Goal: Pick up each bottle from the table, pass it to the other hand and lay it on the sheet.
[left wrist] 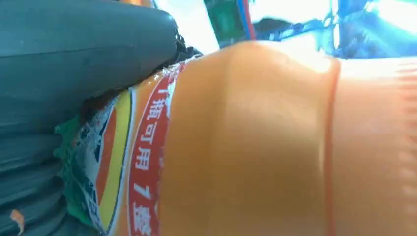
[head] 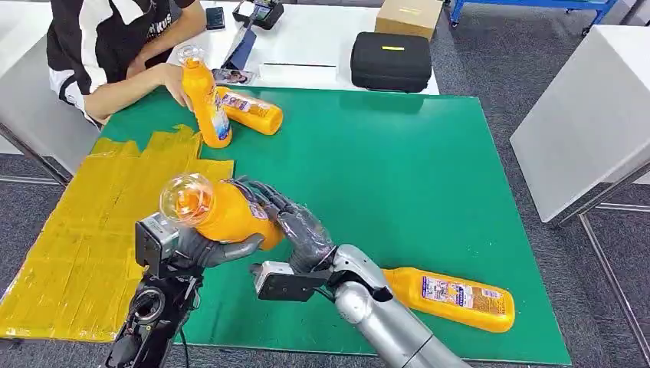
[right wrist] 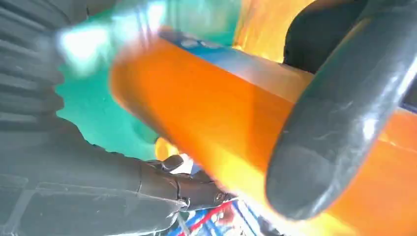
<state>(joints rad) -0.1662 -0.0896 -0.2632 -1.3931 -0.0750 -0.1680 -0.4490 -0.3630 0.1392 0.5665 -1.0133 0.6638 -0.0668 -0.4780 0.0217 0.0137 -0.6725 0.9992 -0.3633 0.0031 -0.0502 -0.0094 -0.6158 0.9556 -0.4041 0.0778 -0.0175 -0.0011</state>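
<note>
Handover in mid-air, lower left of centre in the head view. Both hands grip one bottle (head: 222, 215): the left hand (head: 203, 249) cups it from beneath, near the clear cap end, and the right hand (head: 295, 222) wraps its fingers over the body on the other side. The bottle is tilted, cap toward the camera, above the edge where the yellow sheet (head: 84, 230) meets the green mat (head: 414, 176). The left wrist view shows the label pressed close against the grey thumb (left wrist: 83, 54); the right wrist view shows a dark finger (right wrist: 339, 118) across the orange body.

Risks, as judged from this pose:
- If one hand lets go before the other has a firm hold, the smooth, round body may slip and drop onto the mat rather than the sheet.
- If both keep pulling, the bottle may twist between the hands and end up skewed in the receiving grip.
- Laid down on its side, it may roll off the sheet.

Elsewhere: a second bottle (head: 452, 297) lies at lower right on the mat, just beside the right arm, which could nudge it. At upper left a person's hand (head: 172, 80) holds an upright bottle (head: 205, 96) beside a lying bottle (head: 251, 111), near the sheet's far edge.
</note>
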